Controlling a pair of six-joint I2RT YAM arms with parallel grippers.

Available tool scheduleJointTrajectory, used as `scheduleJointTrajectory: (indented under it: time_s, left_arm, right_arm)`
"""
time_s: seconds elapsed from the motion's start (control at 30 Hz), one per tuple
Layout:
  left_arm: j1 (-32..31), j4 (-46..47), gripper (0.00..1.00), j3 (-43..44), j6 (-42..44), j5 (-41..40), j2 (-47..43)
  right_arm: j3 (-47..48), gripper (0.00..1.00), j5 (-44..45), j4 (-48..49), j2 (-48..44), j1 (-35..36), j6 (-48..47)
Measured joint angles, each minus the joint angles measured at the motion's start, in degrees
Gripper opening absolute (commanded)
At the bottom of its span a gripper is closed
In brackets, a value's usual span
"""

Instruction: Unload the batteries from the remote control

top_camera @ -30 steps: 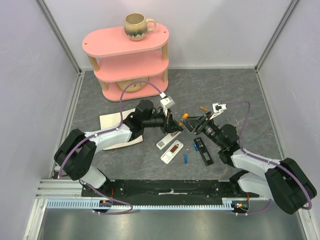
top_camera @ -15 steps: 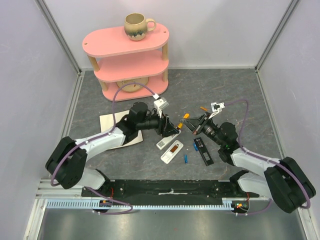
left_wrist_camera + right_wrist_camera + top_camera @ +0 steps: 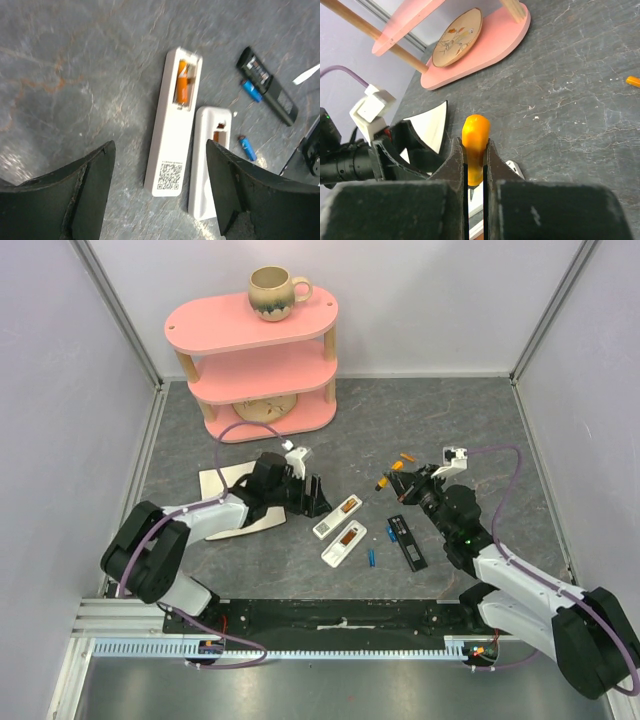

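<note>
Two blue batteries (image 3: pixel 371 557) (image 3: pixel 390 533) lie loose on the table, also seen as batteries (image 3: pixel 247 148) (image 3: pixel 251 91) in the left wrist view. A white remote control (image 3: pixel 172 120) lies face down with an orange cylinder in its uncovered compartment. A second white remote (image 3: pixel 210 160) lies beside it, and a black remote (image 3: pixel 407 542) to their right. My left gripper (image 3: pixel 159 147) (image 3: pixel 318 495) hovers open just left of the white remotes, holding nothing. My right gripper (image 3: pixel 475 142) (image 3: pixel 395 480) is shut on the orange-handled screwdriver (image 3: pixel 475 135).
A pink three-tier shelf (image 3: pixel 255 325) stands at the back with a mug (image 3: pixel 275 290) on top and a plate (image 3: pixel 457 37) at its base. A white card (image 3: pixel 235 502) lies under the left arm. A small orange piece (image 3: pixel 405 456) lies behind the right gripper.
The two grippers met over the remotes. The left one opened and drew back left and down; the right one shut on the screwdriver and drew back right.
</note>
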Motion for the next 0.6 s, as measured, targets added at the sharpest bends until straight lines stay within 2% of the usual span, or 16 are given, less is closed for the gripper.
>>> scheduleJointTrajectory:
  time_s: [0.2,0.4,0.6]
  left_arm:
    - [0.00,1.05,0.76,-3.13,-2.05,1.31,4.42]
    - [-0.24,7.45,0.73,-6.58,-5.22,4.94,4.81]
    - [-4.35,11.72,0.72,-8.68,-9.49,6.12,4.85]
  right_arm:
    - [0.00,0.00,0.48,-0.31,1.46,0.00,-0.39]
    - [0.07,0.00,0.57,-0.37,4.26,0.00,-0.42]
    - [2.99,0.00,1.05,-2.01,9.79,0.00,-0.42]
